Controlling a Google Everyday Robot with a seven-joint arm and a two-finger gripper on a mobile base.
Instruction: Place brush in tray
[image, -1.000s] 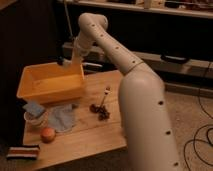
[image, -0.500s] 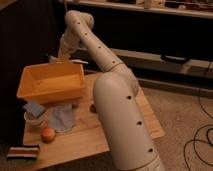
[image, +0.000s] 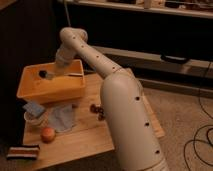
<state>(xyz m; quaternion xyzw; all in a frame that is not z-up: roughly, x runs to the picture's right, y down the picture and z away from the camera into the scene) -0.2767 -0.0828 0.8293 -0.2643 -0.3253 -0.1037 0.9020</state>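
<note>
The yellow-orange tray (image: 50, 89) stands at the back left of the wooden table. The brush (image: 43, 74) shows above it: a dark round head near the left wall, with a pale handle running right toward my gripper. My gripper (image: 59, 69) is over the tray's inner middle, at the end of the white arm that reaches in from the right. The wrist hides most of it, but it holds the brush.
On the table (image: 85, 135) in front of the tray are a small white bowl (image: 33, 119) with a blue sponge (image: 32, 107), a grey-blue cloth (image: 63, 118), an orange fruit (image: 47, 134) and a dark-red bunch of grapes. A striped object (image: 22, 152) lies at the front left edge.
The arm has swung down and forward over the tray. The gripper is now lower, above the tray, and the brush's dark head shows against the tray's floor.
</note>
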